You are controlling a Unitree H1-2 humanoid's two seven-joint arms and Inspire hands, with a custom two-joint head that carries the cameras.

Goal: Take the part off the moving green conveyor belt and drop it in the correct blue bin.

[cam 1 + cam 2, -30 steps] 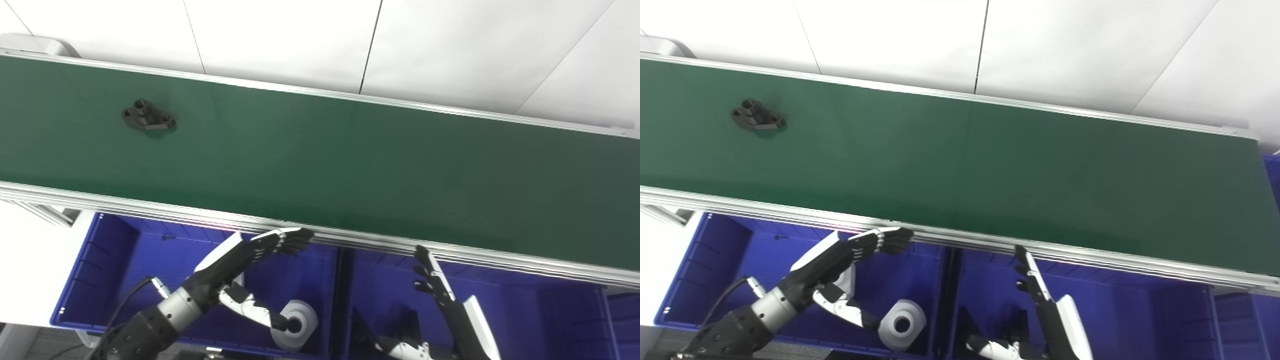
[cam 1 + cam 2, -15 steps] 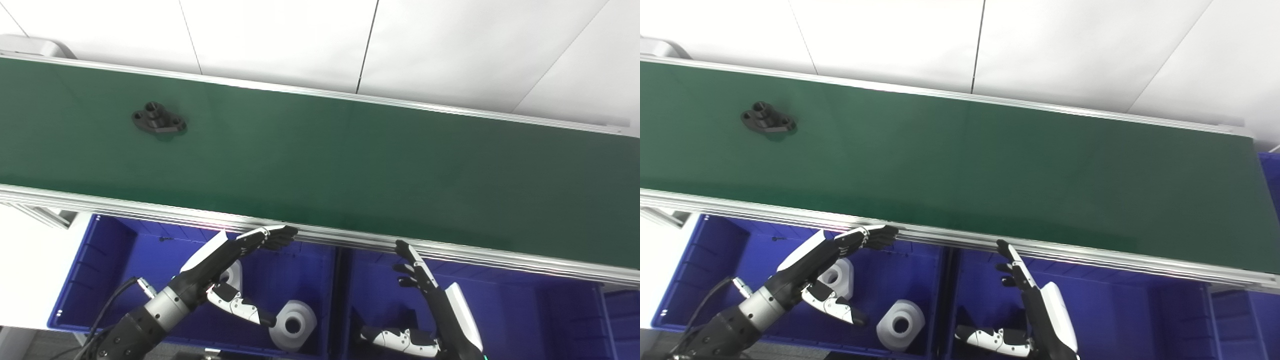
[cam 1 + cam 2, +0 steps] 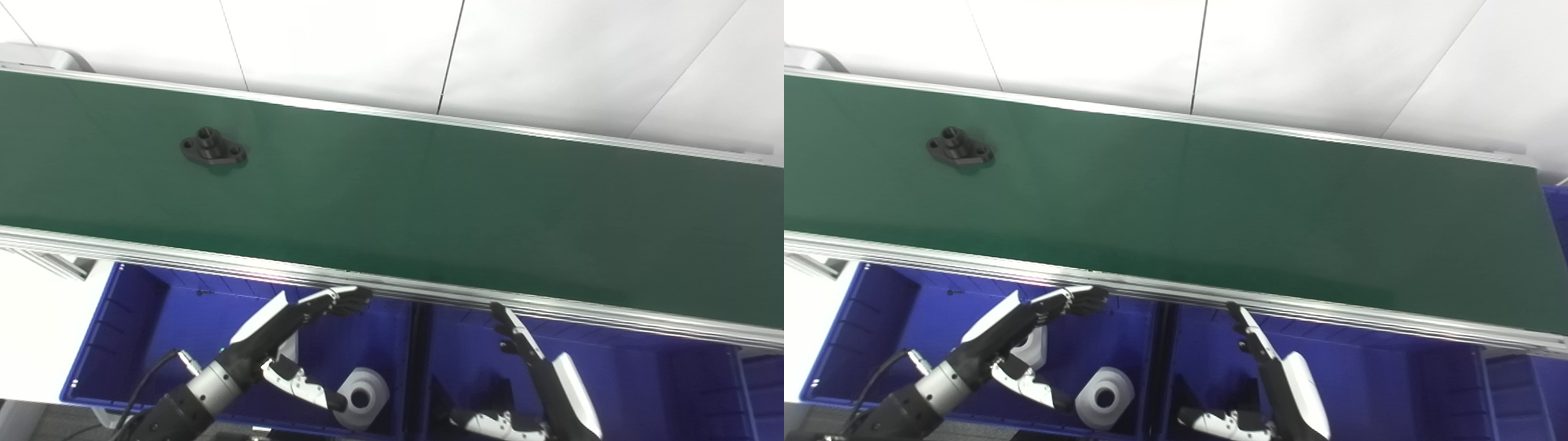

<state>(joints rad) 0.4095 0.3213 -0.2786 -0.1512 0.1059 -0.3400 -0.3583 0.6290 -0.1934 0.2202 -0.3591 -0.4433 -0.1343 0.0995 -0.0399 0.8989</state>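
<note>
Lying flat on the long green conveyor belt point(image 3: 429, 184), toward its left end and nearer the far rail, is the small black flanged part point(image 3: 213, 147), an oval plate with a raised round boss in the middle and a hole at each end; nothing touches it, and it sits well apart from both hands; the belt runs at a slant across the view between silver aluminium side rails point(image 3: 184, 260), with white wall panels point(image 3: 343, 49) behind it; below the near rail stand two deep blue plastic bins side by side; the left blue bin point(image 3: 116, 331) holds two white cylindrical parts with a centre hole, one point(image 3: 362, 397) lying near the bin's right wall in plain sight and another point(image 3: 1034, 344) partly hidden behind the left hand; the right blue bin point(image 3: 661, 392) holds some dark shapes near its left wall, too shadowed to make out; the left hand point(image 3: 288, 321) hovers over the left bin just under the near rail, held flat with its fingers point(image 3: 349, 300) stretched out side by side and its thumb spread away below, holding nothing; the right hand point(image 3: 539, 367) is raised over the right bin, edge-on to the camera, its fingers point(image 3: 508, 318) straight and pointing up toward the rail, its thumb splayed low near the bottom edge, likewise holding nothing.
</note>
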